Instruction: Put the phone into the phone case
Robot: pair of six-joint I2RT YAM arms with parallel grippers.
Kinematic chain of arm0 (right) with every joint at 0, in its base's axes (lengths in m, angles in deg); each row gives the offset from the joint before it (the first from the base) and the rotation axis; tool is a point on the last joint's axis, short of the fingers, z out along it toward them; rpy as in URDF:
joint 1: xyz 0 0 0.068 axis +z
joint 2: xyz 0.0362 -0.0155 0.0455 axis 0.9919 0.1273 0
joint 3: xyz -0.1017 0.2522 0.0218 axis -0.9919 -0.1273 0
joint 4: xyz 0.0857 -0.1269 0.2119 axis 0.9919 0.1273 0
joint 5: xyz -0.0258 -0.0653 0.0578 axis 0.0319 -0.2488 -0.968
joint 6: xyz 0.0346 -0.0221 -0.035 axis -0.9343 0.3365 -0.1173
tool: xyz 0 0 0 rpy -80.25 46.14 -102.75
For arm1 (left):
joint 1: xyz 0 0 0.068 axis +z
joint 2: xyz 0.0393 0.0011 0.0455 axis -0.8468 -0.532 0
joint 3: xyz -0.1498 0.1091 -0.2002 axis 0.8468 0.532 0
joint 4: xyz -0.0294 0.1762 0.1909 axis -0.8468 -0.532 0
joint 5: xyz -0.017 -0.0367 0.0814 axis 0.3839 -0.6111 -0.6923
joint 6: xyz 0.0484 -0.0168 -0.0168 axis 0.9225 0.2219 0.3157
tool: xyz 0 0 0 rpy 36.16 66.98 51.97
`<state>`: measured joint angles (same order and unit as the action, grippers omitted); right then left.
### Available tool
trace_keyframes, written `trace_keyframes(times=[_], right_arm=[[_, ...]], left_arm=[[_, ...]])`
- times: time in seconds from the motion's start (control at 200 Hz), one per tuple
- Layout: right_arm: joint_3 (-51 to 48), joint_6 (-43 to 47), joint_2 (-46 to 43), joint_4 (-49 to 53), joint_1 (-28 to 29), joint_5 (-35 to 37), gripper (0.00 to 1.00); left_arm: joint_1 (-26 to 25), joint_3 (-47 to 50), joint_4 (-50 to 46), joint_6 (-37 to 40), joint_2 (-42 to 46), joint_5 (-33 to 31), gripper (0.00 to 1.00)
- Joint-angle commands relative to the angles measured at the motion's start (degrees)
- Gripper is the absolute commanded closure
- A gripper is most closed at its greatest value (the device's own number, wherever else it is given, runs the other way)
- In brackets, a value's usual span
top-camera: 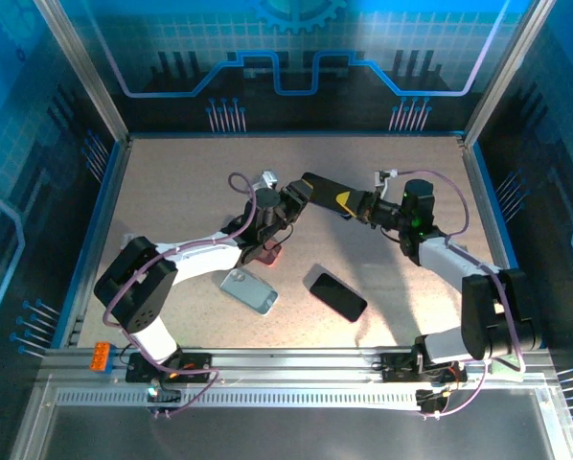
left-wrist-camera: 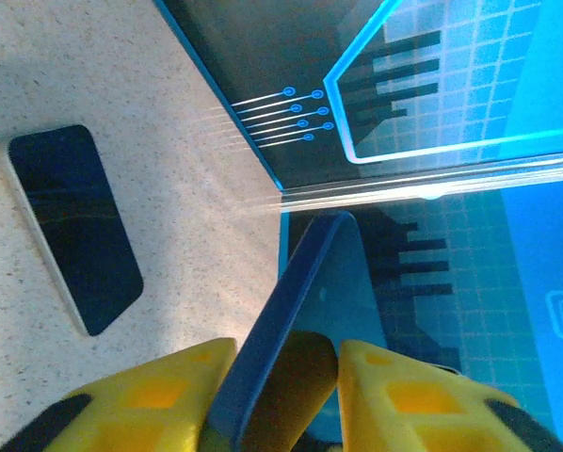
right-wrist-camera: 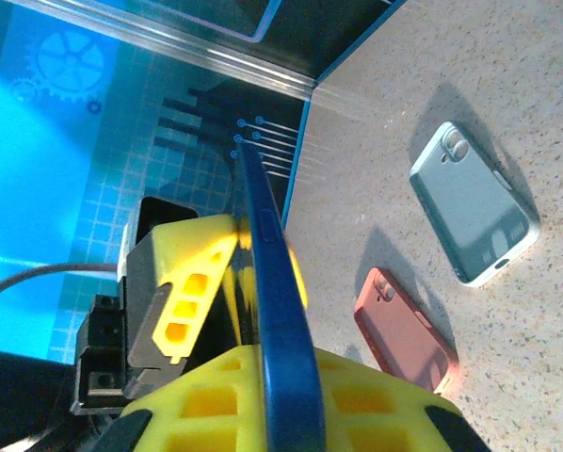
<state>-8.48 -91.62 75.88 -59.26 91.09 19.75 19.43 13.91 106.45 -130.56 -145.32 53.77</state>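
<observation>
Above mid-table, you had left gripper (left-wrist-camera: 281, 381) opening to let go and right gripper (right-wrist-camera: 280, 386) clamped on the case (left-wrist-camera: 305, 282), likely light and bendy, best pinched at its rim, while the phone (left-wrist-camera: 74, 226) lay flat below.

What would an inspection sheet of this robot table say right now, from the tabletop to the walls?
Surface: speckled beige tabletop, flat, no spills seen.
Job's things: black glossy rectangular phone lies flat, apart from both arms; dark blue phone case is held on edge above the table.
Clutter: pale grey-green phone case and pink phone case lie flat, near each other but apart.
Grippers: right gripper has its jaws shut on the dark blue phone case; left gripper is opening to let go of the opposite end.
Cables: purple cables run along both arms, clear of the phone.
Surroundings: blue printed wall panels in a metal frame; orange connector block on the front rail.
</observation>
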Motion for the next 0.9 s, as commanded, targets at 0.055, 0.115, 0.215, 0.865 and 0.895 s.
trace_keyframes(times=[0.055, 0.115, 0.215, 0.865, 0.895], right_arm=[[0.1, 5.1, -1.2, 4.2, 0.7, 1.0, 1.00], [0.4, 6.0, -1.9, 5.8, 0.7, 1.0, 1.00], [1.2, 8.2, -3.3, 10.0, 0.6, 1.6, 1.00], [6.1, 16.4, -4.7, 26.1, -0.8, 2.2, 1.00], [6.4, 17.2, -4.6, 27.0, -0.9, 2.5, 1.00]], left_arm=[[-0.4, -1.1, -0.4, 3.4, 1.5, 0.4, 0.55], [0.2, -1.1, -2.3, 4.5, 2.3, 0.4, 0.51], [1.6, -1.0, -6.7, 7.3, 4.4, 0.4, 0.47], [23.2, -19.4, -40.6, 34.0, -10.7, 13.8, 0.51], [23.5, -21.2, -41.1, 34.7, -12.4, 13.9, 0.51]])
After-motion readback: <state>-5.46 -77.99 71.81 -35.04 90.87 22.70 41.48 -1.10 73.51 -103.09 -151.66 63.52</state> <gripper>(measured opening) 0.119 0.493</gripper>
